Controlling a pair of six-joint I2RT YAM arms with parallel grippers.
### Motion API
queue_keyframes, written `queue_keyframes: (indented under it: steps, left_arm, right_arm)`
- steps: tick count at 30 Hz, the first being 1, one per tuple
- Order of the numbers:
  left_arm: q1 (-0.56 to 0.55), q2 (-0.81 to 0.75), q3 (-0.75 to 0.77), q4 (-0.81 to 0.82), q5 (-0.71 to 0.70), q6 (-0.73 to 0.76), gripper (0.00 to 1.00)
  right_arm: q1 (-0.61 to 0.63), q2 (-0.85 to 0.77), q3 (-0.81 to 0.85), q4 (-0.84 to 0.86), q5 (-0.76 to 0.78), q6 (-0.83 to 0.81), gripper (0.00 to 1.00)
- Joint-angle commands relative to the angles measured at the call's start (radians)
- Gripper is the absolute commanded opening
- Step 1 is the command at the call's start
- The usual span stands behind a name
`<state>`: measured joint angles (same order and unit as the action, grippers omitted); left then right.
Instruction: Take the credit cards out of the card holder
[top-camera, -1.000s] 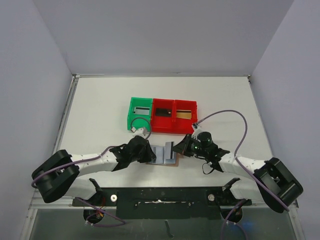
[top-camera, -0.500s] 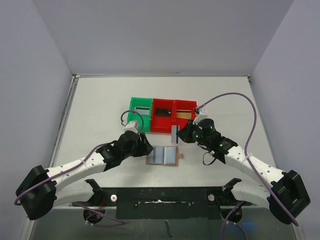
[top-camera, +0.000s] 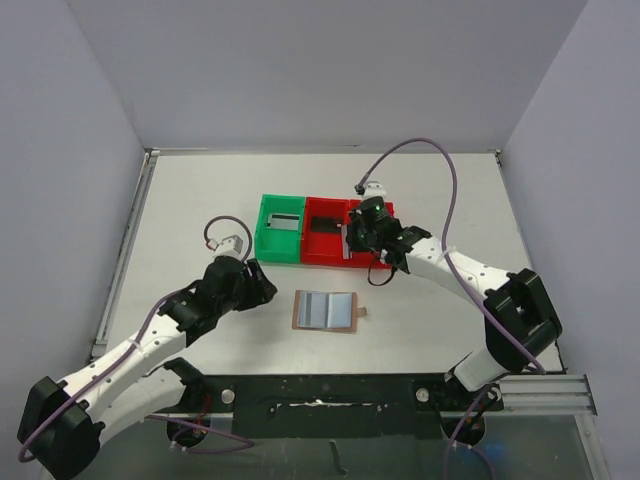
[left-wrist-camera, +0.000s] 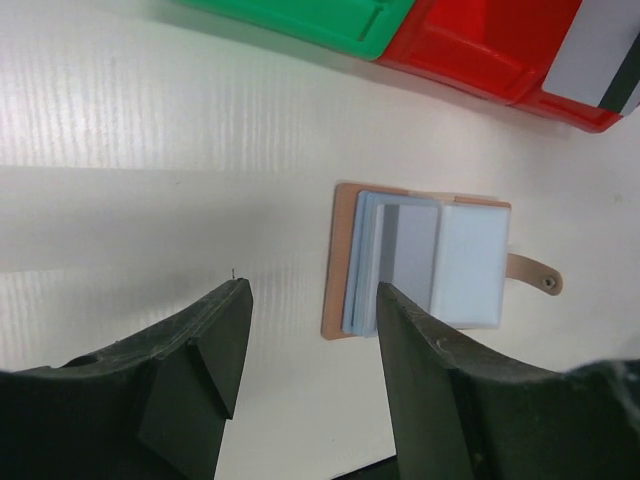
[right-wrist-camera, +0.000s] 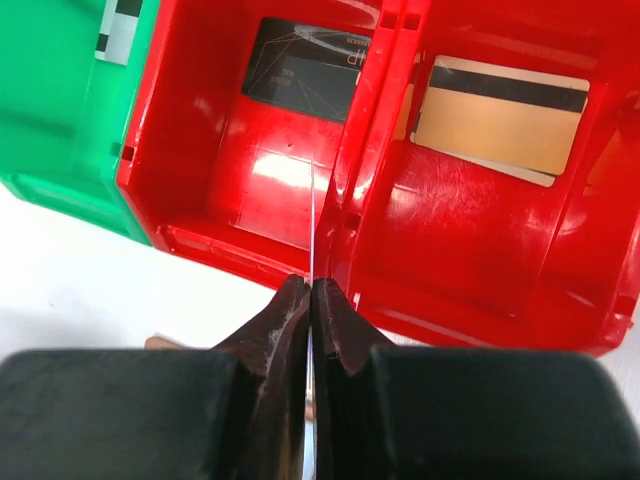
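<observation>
Right gripper (right-wrist-camera: 311, 292) pinches card (right-wrist-camera: 312, 215) edge-on over red bin (right-wrist-camera: 235, 190), beside divider (right-wrist-camera: 352, 200). Judgement: shift toward 9 o'clock, lower, then release. Left gripper (left-wrist-camera: 310, 295) spread wide, empty. Holder (top-camera: 325, 311) lies open, 7 o'clock of right gripper.

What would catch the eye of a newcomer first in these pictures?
The bright row of one green bin and two red bins in the middle of the table stands out first, with the right gripper shut on a thin card above the red bins. Next comes the card holder, lying open and flat nearer the arms, while the left gripper hangs open to its left.
</observation>
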<state>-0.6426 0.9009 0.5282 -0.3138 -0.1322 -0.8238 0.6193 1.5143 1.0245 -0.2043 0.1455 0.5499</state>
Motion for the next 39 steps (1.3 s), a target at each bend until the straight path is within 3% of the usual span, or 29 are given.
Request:
queue_keyframes:
  steps: [1, 9, 18, 29, 39]
  left_arm:
    - [0.028, -0.026, 0.075, -0.102, -0.023, 0.041, 0.53]
    - [0.052, -0.017, 0.179, -0.195, -0.030, 0.098, 0.54]
    - [0.072, -0.034, 0.269, -0.278, -0.054, 0.157, 0.56]
    - [0.080, -0.033, 0.307, -0.321, -0.076, 0.234, 0.70]
    - [0.136, 0.007, 0.297, -0.303, -0.136, 0.296, 0.80]
  right_arm:
    - [0.017, 0.038, 0.092, -0.016, 0.061, -0.055, 0.00]
    - [0.034, 0.077, 0.157, -0.018, 0.052, -0.058, 0.00]
    - [0.034, 0.183, 0.263, -0.113, 0.154, -0.059, 0.00]
    - [0.033, 0.138, 0.244, -0.173, 0.247, -0.137, 0.00]
    - [0.053, 0.061, 0.226, 0.035, 0.021, -0.400, 0.00]
